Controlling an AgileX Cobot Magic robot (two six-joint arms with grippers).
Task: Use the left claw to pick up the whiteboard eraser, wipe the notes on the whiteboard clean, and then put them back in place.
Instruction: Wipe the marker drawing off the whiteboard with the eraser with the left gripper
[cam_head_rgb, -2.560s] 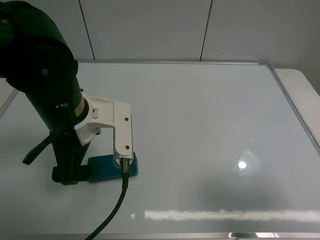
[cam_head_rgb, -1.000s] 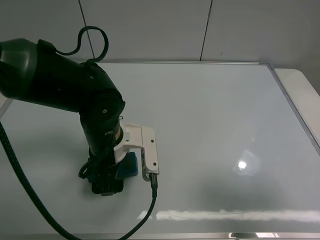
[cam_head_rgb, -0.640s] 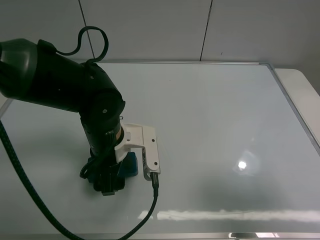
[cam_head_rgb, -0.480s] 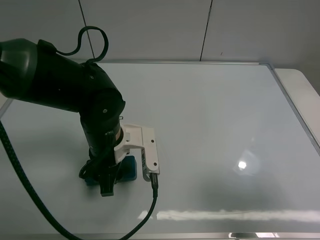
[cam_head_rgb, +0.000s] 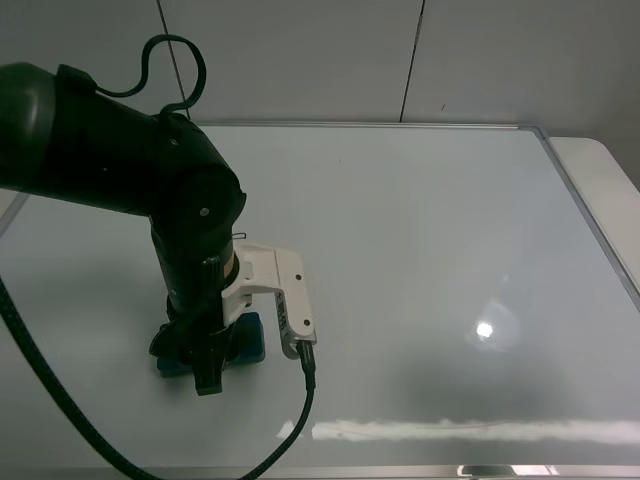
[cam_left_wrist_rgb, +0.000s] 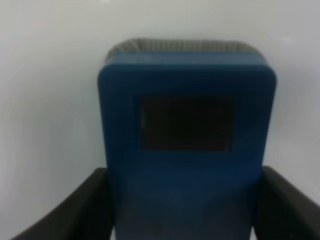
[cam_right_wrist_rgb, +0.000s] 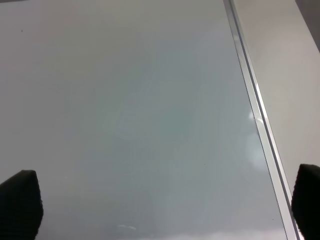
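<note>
at the far left of the high view the left claw (cam_head_rgb: 207, 360) points down at the near left part of the whiteboard (cam_head_rgb: 420, 230), with the black arm above it hiding much of that corner. the claw is closed to about the width of the whiteboard eraser (cam_head_rgb: 250, 340). in the left wrist view its two fingers (cam_left_wrist_rgb: 75, 215) sit against the long sides of the blue block, so it appears to have hold of it. the eraser lies flat at the board surface, with a strip of grey felt showing at its far end. whether it is pressed down or just resting there cannot be told.

just to the right, the white camera module (cam_head_rgb: 278, 295) hangs beside the eraser, and its black cable (cam_head_rgb: 300, 410) trails toward the near edge.

further right the board is bare and glossy, with a bright glare spot (cam_head_rgb: 485, 330). a small bit of dark scribble can be seen just right of the arm, above the camera module. whether more lies under the arm cannot be told.

the silver frame (cam_head_rgb: 590, 215) borders the right side. the right gripper (cam_right_wrist_rgb: 165, 205) shows only in its own wrist view, spread wide and holding nothing.

the main risk is probably at release. if the fingers open unevenly or lift while dragging, the eraser could skid or tip out of place. the loose cable may also snag it on the way up.
</note>
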